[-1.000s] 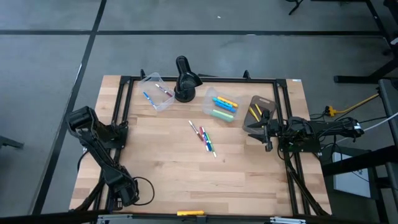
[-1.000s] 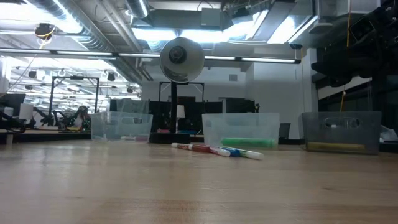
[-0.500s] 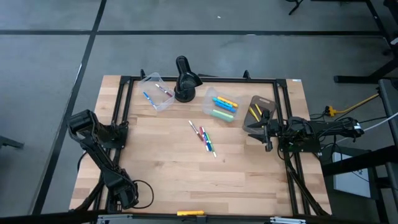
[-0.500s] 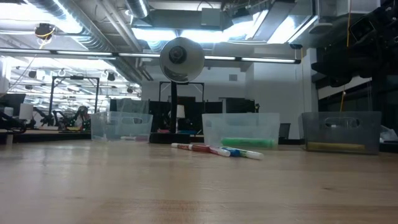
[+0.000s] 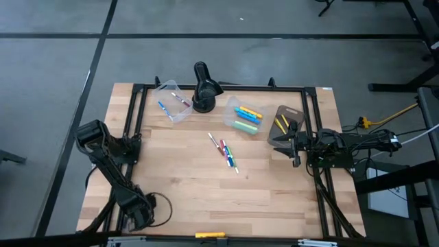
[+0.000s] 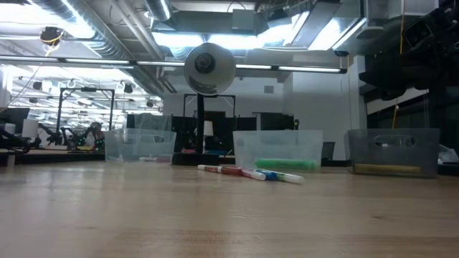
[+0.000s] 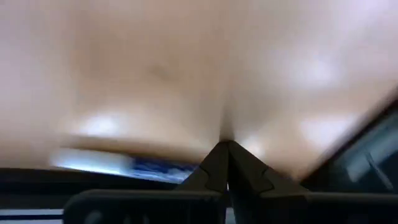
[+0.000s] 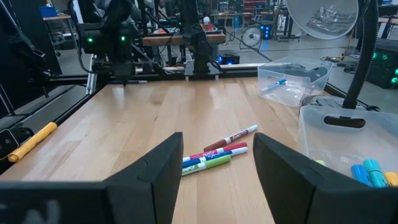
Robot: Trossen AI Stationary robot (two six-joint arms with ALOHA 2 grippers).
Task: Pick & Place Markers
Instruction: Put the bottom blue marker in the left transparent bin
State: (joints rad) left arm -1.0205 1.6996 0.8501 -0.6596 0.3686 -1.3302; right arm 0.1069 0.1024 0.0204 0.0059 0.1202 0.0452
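Right gripper (image 5: 295,146), right of frame, part open, empty; left gripper (image 5: 135,218), lower left, shut, empty. Risk: loose markers (image 5: 225,152) mid-frame touch, so grabbing one likely scatters others.

L arm (image 5: 110,168): black, jointed | R arm (image 5: 336,147): black, cabled

Loose markers (image 5: 224,151) mid-bench (image 5: 192,185), three tubs (image 5: 245,116) along the far edge, lamp (image 5: 204,88) between the left two
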